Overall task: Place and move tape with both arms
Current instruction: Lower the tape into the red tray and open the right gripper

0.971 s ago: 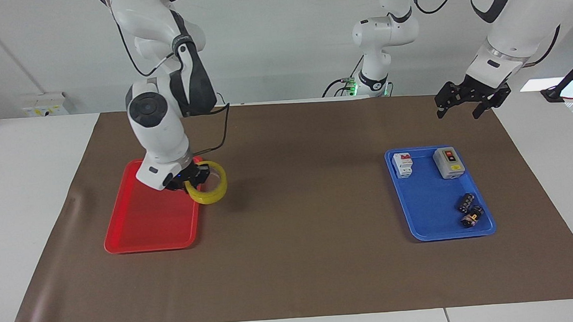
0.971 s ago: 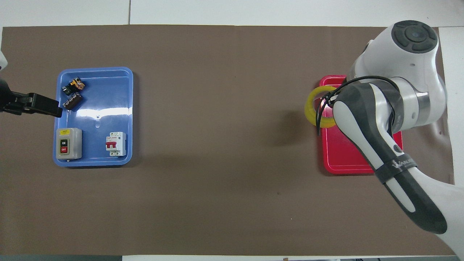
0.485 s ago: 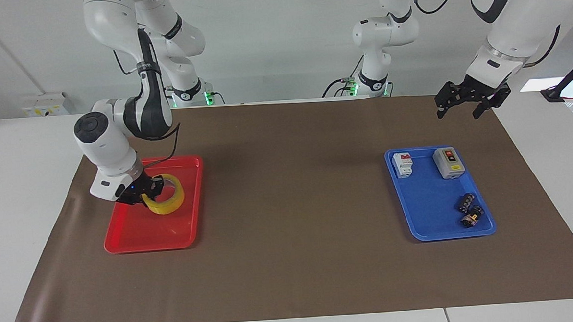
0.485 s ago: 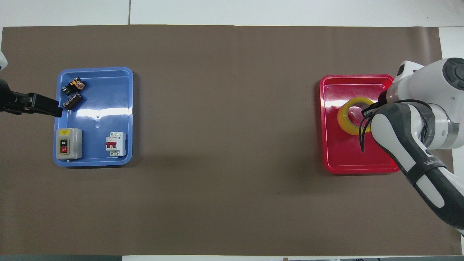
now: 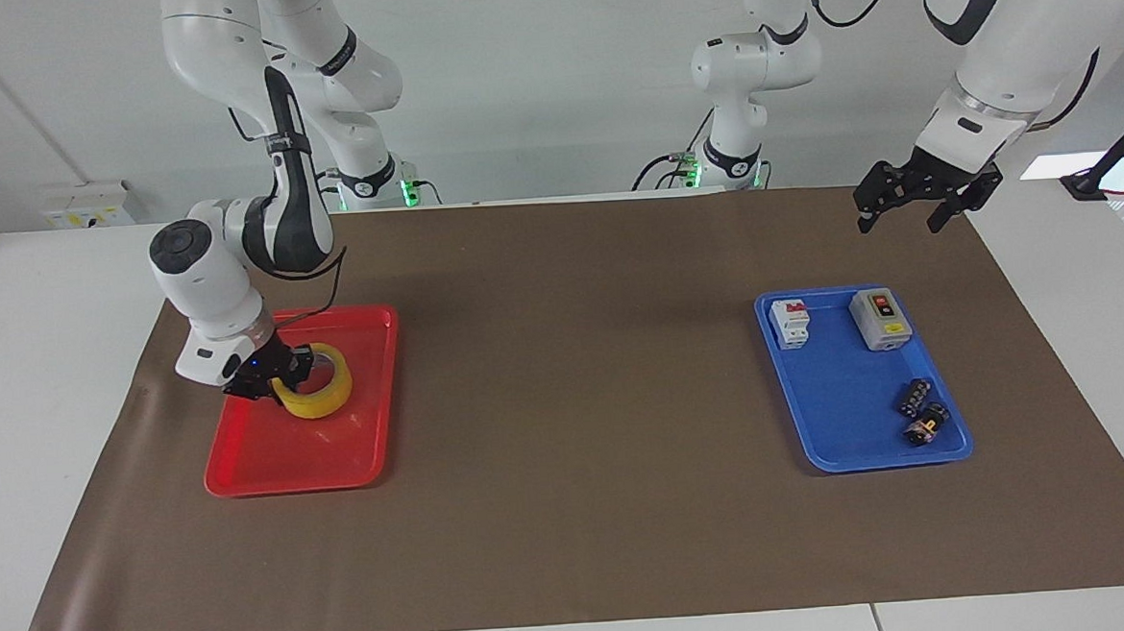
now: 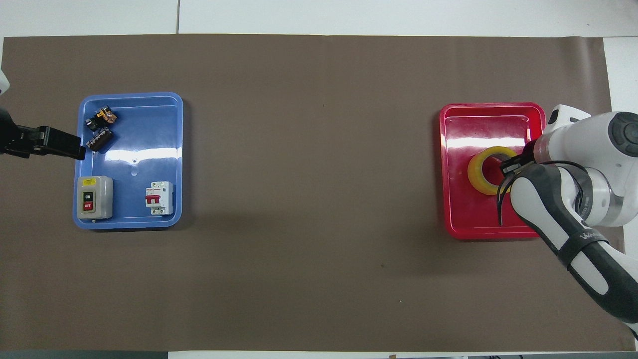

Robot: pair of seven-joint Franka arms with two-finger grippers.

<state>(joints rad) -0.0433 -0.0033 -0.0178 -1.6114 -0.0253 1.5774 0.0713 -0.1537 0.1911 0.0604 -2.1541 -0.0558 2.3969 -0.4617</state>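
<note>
Two arms in frame, one working, one waiting. Right gripper (image 5: 272, 381) sits low in the red tray (image 5: 272, 465), at the left of the facing view, clamped on the rim of the tape (image 5: 321, 397); one finger goes inside the ring, the other is on the outer wall on the arm's side. Tape lies in the tray's half nearer the robots, roughly mid-width, slightly tilted; whether it rests fully on the tray floor is hard to tell. In the overhead view the same roll (image 6: 481, 172) shows at right of frame with the right gripper (image 6: 511, 166) covering its edge and the forearm crossing the tray's (image 6: 451, 149) corner at lower right. Left gripper (image 5: 914, 199) hangs in the air at upper right of the facing view, over the brown mat (image 5: 574, 353) near its edge, beside the blue tray (image 5: 842, 435) on its outer side, fingers spread and holding nothing. Overhead, the left gripper (image 6: 70, 146) pokes in from the left edge, its tip overlapping the blue tray's (image 6: 149, 114) rim. Blue tray holds a grey on/off switch box (image 5: 880, 319), a white circuit breaker (image 5: 790, 324) with red toggle, and two small dark components (image 5: 921, 412) at the end farther from the robots. Mat covers most of the white table (image 5: 46, 381).
</note>
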